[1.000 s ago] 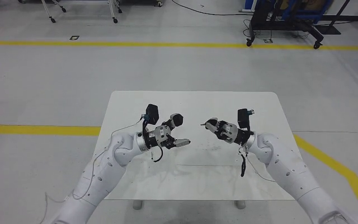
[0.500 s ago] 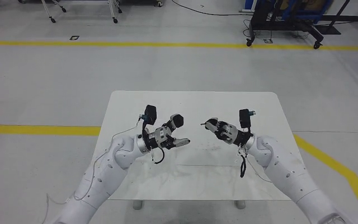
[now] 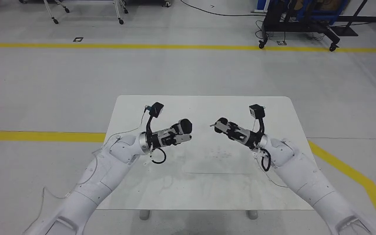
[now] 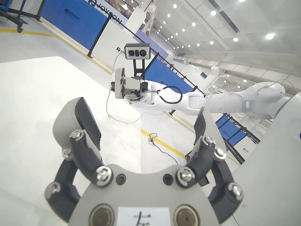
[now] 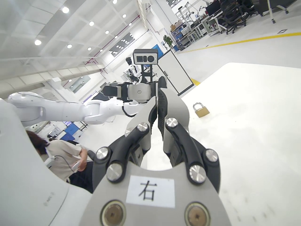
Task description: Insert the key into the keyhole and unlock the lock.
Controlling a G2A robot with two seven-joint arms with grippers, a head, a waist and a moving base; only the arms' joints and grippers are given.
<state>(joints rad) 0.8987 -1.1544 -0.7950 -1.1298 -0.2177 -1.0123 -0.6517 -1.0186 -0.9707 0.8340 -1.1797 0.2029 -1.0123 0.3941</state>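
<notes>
The padlock (image 5: 202, 112) looks like glossy brassy metal; the table (image 5: 247, 99) is smooth, matt white.

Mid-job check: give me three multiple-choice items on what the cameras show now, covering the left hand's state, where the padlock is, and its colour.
1. How is the left hand? A open and empty; B shut on a cloth; C shut on a bottle.
2. Where is the padlock? A held in the left hand; B lying on the table; C hanging on a hook.
3. What colour is the padlock's body? A red; B black; C brass.

Answers:
1 A: its fingers stand spread with nothing between them.
2 B: it lies flat on the white tabletop, untouched.
3 C: the body is a yellowish brass.
</notes>
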